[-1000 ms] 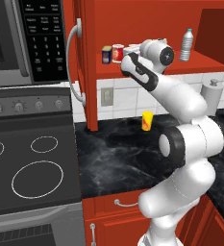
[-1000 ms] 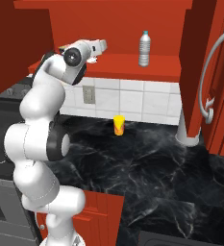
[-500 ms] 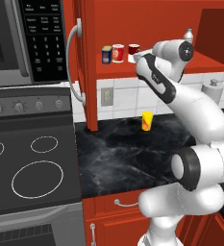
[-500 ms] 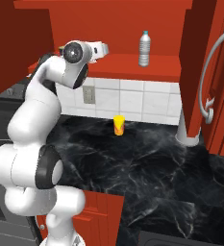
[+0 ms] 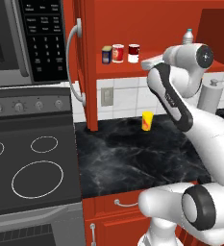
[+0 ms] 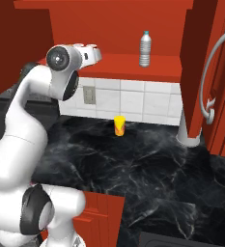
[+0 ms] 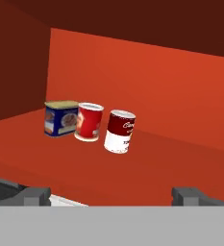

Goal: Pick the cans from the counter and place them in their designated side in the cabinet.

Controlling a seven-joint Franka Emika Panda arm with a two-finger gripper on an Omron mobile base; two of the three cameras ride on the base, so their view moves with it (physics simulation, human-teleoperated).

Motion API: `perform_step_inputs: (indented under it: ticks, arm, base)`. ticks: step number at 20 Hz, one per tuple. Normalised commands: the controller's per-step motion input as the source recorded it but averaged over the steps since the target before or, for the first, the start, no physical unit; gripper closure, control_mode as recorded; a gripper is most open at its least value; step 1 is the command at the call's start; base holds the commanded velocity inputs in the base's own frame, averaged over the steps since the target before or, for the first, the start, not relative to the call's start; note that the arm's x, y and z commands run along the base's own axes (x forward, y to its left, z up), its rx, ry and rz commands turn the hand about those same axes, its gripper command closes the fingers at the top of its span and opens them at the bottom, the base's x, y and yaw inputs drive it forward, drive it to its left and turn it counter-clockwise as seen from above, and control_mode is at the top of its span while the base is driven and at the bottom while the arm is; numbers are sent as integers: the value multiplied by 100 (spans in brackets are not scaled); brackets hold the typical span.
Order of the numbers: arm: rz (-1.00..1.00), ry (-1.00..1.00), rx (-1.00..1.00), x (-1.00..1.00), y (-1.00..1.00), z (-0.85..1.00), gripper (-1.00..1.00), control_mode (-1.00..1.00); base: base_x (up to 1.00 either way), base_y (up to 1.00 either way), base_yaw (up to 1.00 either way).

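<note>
Two cans stand upright on the red cabinet shelf (image 5: 125, 68) at its left end: a bright red can (image 5: 118, 53) (image 7: 89, 122) and, right beside it, a dark maroon can (image 5: 133, 53) (image 7: 119, 131) with a white lower band. My gripper (image 5: 145, 62) (image 6: 99, 52) (image 7: 111, 194) hovers at the shelf's front edge, just right of the maroon can and apart from it. Its jaws stand wide open with nothing between them. The black marble counter (image 5: 132, 153) (image 6: 133, 164) lies below.
A blue-and-yellow box (image 5: 106, 55) (image 7: 60, 118) sits left of the red can. A yellow-orange cup (image 5: 147, 120) (image 6: 119, 125) stands on the counter by the tiled wall. A clear bottle (image 6: 144, 48) occupies the shelf's right side. The open cabinet door with its silver handle (image 5: 75, 62) hangs beside the stovetop (image 5: 31, 168).
The hand has drawn back a little to the right, away from the cans, while the arm's elbow swung right. The cans have not moved; the jaws stayed open.
</note>
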Motion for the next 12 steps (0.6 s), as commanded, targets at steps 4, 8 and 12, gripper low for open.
perform_step_inputs:
  ticks: [4,8,12]
  arm:
    - [2,0,-2,-94,0,0,-100,-100]
    - [2,0,-3,-92,0,0,-100,-100]
    - [1,0,-4,-88,0,-1,-100,-100]
  base:
    - [0,0,0]
    - [0,0,0]
    - [0,0,0]
